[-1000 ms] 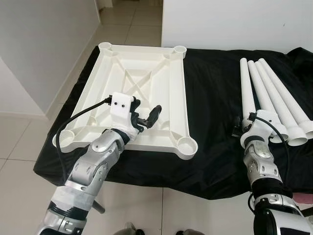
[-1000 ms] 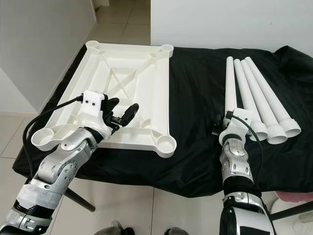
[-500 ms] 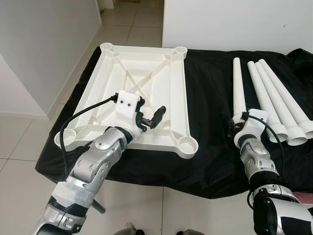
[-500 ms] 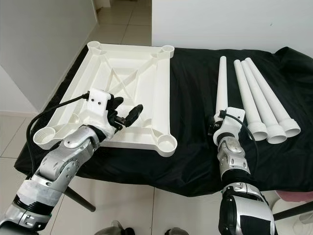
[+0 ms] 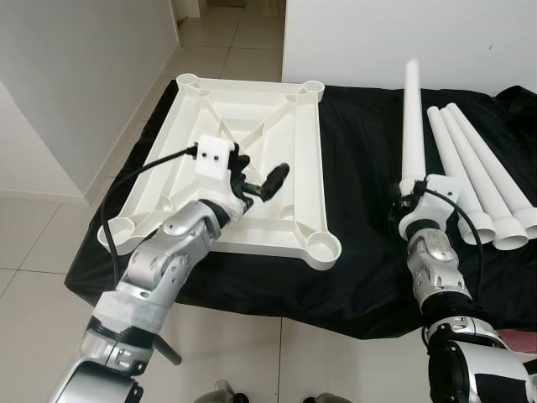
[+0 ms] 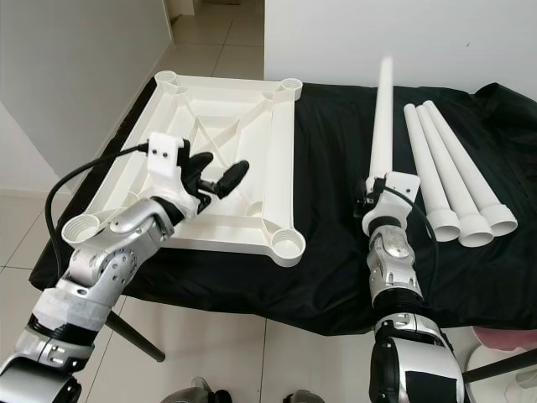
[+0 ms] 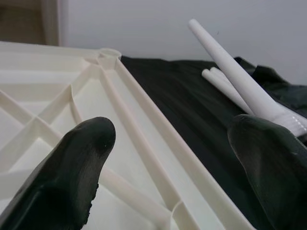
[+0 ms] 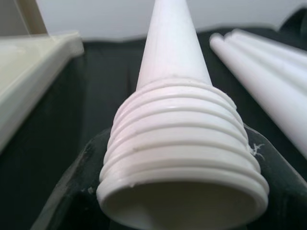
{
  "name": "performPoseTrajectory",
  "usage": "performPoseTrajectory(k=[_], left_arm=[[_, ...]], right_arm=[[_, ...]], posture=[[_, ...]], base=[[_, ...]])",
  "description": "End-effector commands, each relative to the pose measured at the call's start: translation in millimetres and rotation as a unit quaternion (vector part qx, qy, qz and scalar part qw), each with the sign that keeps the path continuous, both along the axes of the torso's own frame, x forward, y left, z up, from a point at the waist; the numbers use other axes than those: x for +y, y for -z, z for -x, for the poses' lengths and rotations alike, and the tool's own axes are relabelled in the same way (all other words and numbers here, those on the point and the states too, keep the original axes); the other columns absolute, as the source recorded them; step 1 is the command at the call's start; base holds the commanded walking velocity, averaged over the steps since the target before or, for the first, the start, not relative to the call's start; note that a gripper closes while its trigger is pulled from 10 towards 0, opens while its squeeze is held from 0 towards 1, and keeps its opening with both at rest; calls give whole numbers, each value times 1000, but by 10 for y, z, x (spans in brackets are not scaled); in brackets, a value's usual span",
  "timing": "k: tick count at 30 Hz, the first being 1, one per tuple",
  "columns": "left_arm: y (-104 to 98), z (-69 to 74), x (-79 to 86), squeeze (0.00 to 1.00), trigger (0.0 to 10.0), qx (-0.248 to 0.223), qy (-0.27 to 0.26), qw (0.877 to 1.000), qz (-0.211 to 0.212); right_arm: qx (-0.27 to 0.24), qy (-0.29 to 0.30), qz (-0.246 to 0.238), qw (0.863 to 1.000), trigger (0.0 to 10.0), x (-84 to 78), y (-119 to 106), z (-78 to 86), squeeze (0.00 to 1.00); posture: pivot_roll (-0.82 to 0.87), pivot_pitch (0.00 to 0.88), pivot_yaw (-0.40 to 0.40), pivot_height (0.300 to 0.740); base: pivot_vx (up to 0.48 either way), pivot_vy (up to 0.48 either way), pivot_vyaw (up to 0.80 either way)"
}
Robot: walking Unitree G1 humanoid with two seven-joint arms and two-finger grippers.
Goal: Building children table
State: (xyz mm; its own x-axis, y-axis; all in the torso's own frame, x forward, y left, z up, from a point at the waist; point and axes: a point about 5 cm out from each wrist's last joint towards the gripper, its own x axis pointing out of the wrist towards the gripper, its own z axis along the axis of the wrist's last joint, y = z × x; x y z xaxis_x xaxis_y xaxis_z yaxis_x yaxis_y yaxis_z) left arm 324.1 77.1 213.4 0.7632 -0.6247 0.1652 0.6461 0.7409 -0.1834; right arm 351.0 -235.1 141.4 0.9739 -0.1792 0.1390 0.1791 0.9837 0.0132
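Right gripper [image 6: 375,204] is clamped on the threaded wide end of a long tapered white plastic table leg [image 6: 383,117], and the leg is lifted off the cloth, its narrow tip pointing up toward twelve o'clock and blurred; in the right wrist view the ribbed screw collar of that leg [image 8: 182,143] sits snug between the two black fingers [image 8: 72,191]. Just out at three o'clock from it, three more white tapered legs [image 6: 457,180] lie side by side on the black cloth covering the work surface [image 6: 336,159], wide threaded ends toward the robot, narrow tips fanning away toward eleven o'clock. Over at nine o'clock, the left gripper [image 5: 256,180] hovers above the big upturned white plastic tabletop with moulded ribs and round corner sockets [image 5: 243,126], fingers spread wide and holding nothing; from the left wrist view one black fingertip [image 7: 76,163] is over the ribbed underside and the other is over it too, inside the tabletop's long edge. The tabletop lies flat on the left half of the cloth, underside up, with an X of ribs in its middle and a leg socket [image 6: 288,243] at the near corner, open and unfilled. That socket sits at about nine o'clock from the held leg, well apart from it, bare black cloth between. Pale tiled floor [image 5: 33,277] shows around the table.
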Motion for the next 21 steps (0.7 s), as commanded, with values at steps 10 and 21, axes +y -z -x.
performPoseTrajectory(k=[10, 21], left_arm=[[-302, -74, -30, 0, 10000, -19, 162, 986, 29], [-463, -151, -127, 0, 10000, 50, 243, 964, 94]], right_arm=[[-98, -17, 79, 992, 10000, 174, -291, 88, 0], [-179, -97, 22, 979, 10000, 418, -433, 251, 0]], posture=[[-47, 0, 31, 740], [-44, 0, 28, 740]], base=[[0, 0, 0], [0, 0, 0]])
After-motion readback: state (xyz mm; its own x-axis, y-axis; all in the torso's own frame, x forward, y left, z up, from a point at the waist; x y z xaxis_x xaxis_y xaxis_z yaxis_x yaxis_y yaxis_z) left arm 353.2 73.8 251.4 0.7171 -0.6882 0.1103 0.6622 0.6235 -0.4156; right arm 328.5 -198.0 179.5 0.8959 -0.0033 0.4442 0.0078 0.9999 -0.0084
